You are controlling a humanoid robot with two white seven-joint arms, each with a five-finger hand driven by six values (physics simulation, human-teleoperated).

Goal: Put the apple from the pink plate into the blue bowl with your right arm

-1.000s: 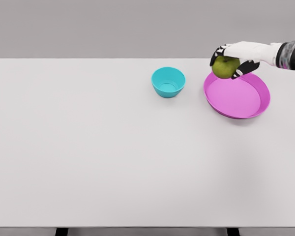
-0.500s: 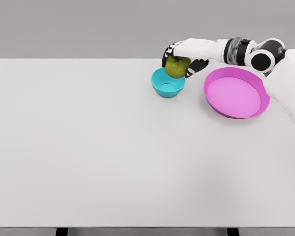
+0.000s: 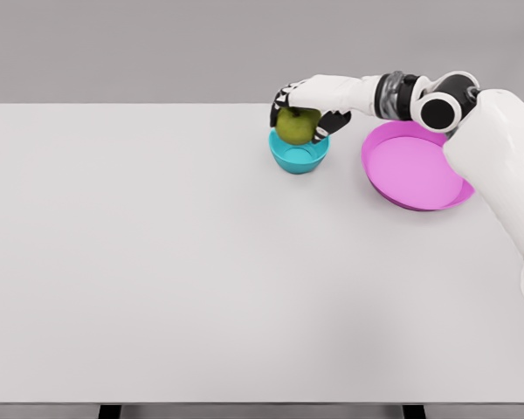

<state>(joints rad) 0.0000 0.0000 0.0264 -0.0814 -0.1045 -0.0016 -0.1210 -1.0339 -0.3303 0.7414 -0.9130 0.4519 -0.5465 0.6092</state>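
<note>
apple [image 3: 296,125] shifted over bowl [image 3: 299,154], in fingers [image 3: 284,94]

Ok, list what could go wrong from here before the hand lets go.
1. The right hand holds the green apple above the blue bowl, towards its far-left rim; released there, it could strike the rim and roll onto the table.
2. The bowl looks barely wider than the apple, so a drop may tip or shove it.
3. The forearm crosses over the pink plate; a low withdrawal might clip it.
</note>
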